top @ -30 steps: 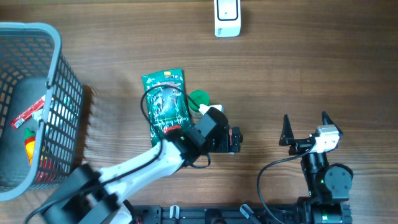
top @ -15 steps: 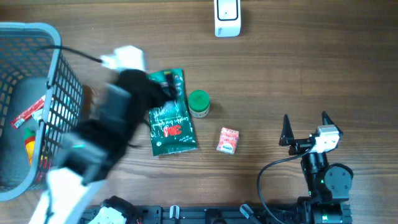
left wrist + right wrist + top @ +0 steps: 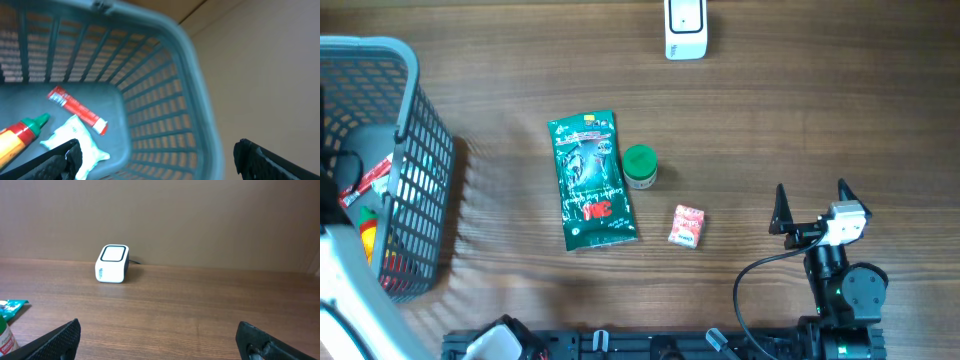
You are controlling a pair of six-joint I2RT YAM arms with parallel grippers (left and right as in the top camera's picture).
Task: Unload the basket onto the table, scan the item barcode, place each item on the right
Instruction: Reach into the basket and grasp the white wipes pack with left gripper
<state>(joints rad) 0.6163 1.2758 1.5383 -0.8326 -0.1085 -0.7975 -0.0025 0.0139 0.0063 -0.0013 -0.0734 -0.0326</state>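
The white barcode scanner [image 3: 685, 28] stands at the table's far edge and also shows in the right wrist view [image 3: 112, 263]. A green packet [image 3: 592, 180], a green-capped bottle [image 3: 640, 166] and a small red-and-white box [image 3: 688, 226] lie mid-table. My left gripper [image 3: 160, 161] hangs open over the grey basket [image 3: 200, 100], nothing between its fingers. Below it lie a red tube [image 3: 77, 110], a white packet [image 3: 70, 137] and a red bottle with a green cap [image 3: 20, 135]. My right gripper [image 3: 810, 205] stands open and empty at the near right.
The basket [image 3: 415, 120] fills the left side of the table. My white left arm [image 3: 345, 290] reaches up along its near corner. The right arm's base and cable [image 3: 840, 290] sit at the front edge.
The left arm swung from the small red-and-white box mid-table away to the left, over the basket. The box stays on the table. The right arm has not moved.
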